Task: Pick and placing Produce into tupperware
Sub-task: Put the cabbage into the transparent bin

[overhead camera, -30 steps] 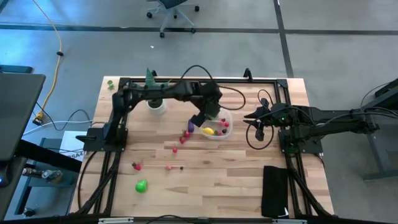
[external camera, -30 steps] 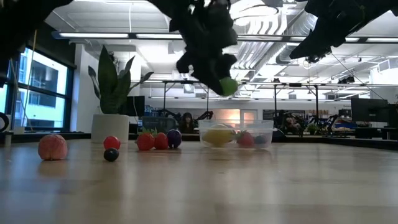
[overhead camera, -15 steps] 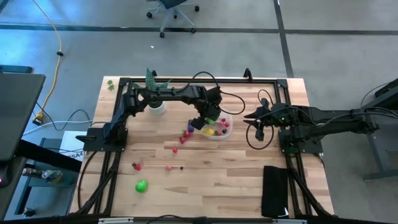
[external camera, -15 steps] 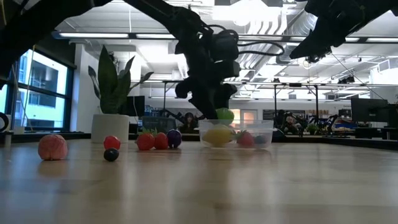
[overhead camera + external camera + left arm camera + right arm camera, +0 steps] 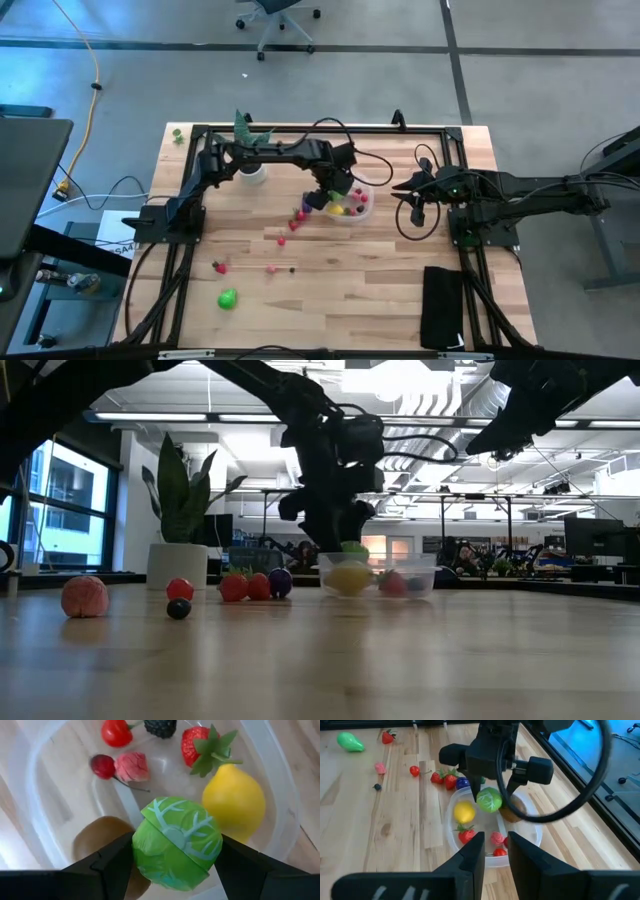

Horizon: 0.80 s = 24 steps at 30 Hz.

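Notably unlabelled, left end effector (image 5: 175, 857) gripping green cabbage (image 5: 177, 842), above tupperware (image 5: 37, 780).

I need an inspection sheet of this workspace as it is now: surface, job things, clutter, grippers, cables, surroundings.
Surface: wooden table, with a black frame on it.
Job's things: clear tupperware holds a lemon, strawberry, kiwi and small red pieces; loose produce lies on the table, including a green pear and a strawberry.
Clutter: white-potted plant; black rectangular object near the right arm.
Grippers: left gripper shut on the green cabbage, over the tupperware; right gripper waits beside the tupperware.
Cables: yellow cable on the floor; black cables loop over both arms.
Surroundings: office chair; lab benches behind.
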### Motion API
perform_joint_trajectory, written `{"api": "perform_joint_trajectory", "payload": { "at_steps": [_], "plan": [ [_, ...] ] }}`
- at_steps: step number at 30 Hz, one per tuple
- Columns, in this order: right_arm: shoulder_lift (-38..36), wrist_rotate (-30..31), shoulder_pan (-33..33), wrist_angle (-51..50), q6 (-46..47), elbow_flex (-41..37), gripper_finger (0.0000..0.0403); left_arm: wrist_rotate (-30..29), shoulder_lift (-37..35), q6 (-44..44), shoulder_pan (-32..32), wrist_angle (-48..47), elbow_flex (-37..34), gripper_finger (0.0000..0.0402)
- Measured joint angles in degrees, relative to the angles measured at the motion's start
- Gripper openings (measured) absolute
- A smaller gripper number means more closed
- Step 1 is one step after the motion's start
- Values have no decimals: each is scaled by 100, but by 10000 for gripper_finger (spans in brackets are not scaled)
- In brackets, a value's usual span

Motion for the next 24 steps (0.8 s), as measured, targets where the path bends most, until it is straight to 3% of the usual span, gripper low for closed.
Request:
{"api": "perform_joint_trajectory", "payload": {
  "at_steps": [5, 20, 24],
  "plan": [
    [-2, 2, 0, 0, 0, 0, 73, -454, 1, -101, -82, -3, 0, 241],
    [0, 0, 0, -2, 0, 0, 73, -772, 1, -124, -334, 2, 0, 242],
    [-2, 0, 0, -1, 0, 0, 73, -865, 1, -142, -354, 1, 2, 260]
  ]
}}
